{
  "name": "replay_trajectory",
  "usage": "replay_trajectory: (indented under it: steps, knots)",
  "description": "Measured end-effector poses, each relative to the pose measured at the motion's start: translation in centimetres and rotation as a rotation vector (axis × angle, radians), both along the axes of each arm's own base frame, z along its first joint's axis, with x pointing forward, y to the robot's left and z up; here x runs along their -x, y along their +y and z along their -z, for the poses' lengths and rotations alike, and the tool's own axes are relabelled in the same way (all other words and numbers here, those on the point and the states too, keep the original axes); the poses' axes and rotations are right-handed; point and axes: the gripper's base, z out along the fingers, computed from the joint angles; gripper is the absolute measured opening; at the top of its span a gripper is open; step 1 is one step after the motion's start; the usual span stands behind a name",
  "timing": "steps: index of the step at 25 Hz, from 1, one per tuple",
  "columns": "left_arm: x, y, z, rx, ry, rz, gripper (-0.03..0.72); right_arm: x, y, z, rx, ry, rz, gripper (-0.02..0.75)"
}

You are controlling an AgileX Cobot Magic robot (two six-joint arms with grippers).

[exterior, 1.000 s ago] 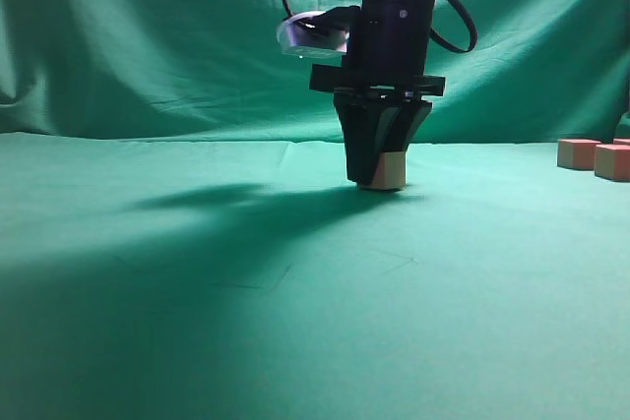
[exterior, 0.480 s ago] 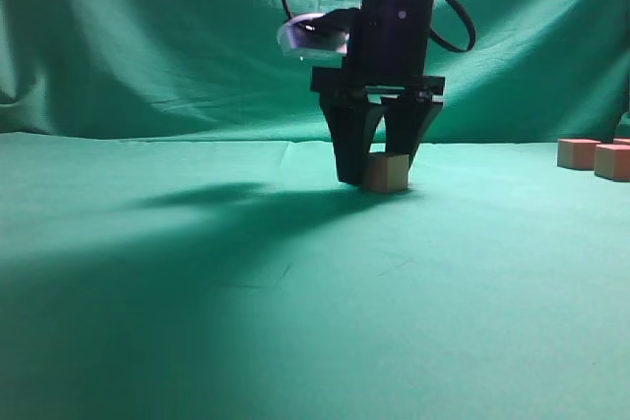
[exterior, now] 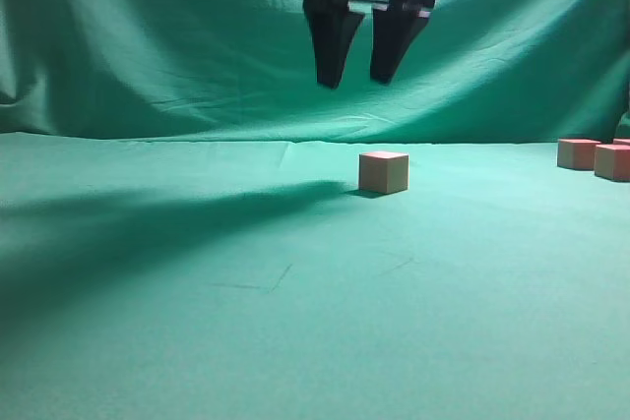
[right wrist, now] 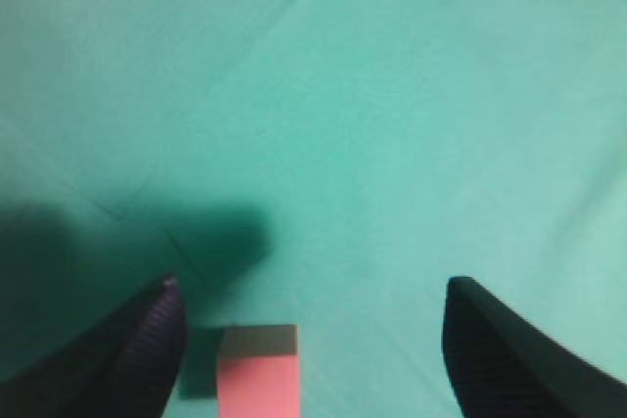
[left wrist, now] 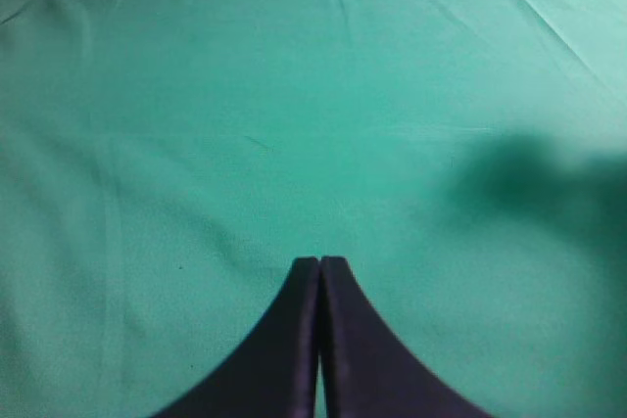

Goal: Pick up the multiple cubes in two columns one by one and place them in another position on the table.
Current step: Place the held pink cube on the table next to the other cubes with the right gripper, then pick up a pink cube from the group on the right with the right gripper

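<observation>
On the wide flat surface covered in slightly creased green cloth [exterior: 295, 282], a single small tan, sharp-edged matte cube [exterior: 383, 172] sits alone near the middle, resting flat with its own short shadow beside it. In the right wrist view the same cube [right wrist: 258, 371] shows a pinkish-red top face and lies on the cloth below the end effector, closer to the left finger than to the right one and touching neither.

The right end effector [exterior: 356, 78] hangs in the air well above that cube, its two dark tapered fingers [exterior: 331, 38] pointing down with a clear gap between them; it is open and holds nothing. From its wrist camera the right end effector [right wrist: 313, 286] shows ribbed dark pads [right wrist: 149, 340] spread to either side of the picture.

At the far right edge of the exterior view two more pinkish-red cubes [exterior: 579, 153] rest on the surface close together, and the corner of a third peeks in just behind them; they are well apart from the lone cube.

The left end effector [left wrist: 319, 261] appears only in its own wrist view, its two dark fingers pressed together with no gap, closed on nothing, above bare green cloth. A draped green cloth backdrop [exterior: 148, 46] hangs behind the surface.
</observation>
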Motion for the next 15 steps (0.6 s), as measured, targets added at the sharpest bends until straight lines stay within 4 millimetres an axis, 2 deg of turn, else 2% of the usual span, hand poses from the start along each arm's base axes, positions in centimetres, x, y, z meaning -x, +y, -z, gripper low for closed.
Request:
replay_trajectory:
  steps: [8, 11, 15]
  knots:
    - [0.0, 0.0, 0.0, 0.0, 0.0, 0.0, 0.0, 2.2, -2.1, -8.3, -0.053, -0.157, 0.195, 0.503]
    - [0.0, 0.0, 0.0, 0.0, 0.0, 0.0, 0.0, 4.1, -3.4, -11.4, -0.072, -0.212, 0.246, 0.503]
    - [0.0, 0.0, 0.0, 0.0, 0.0, 0.0, 0.0, 7.1, -6.0, -12.8, -0.057, -0.196, 0.29, 0.503]
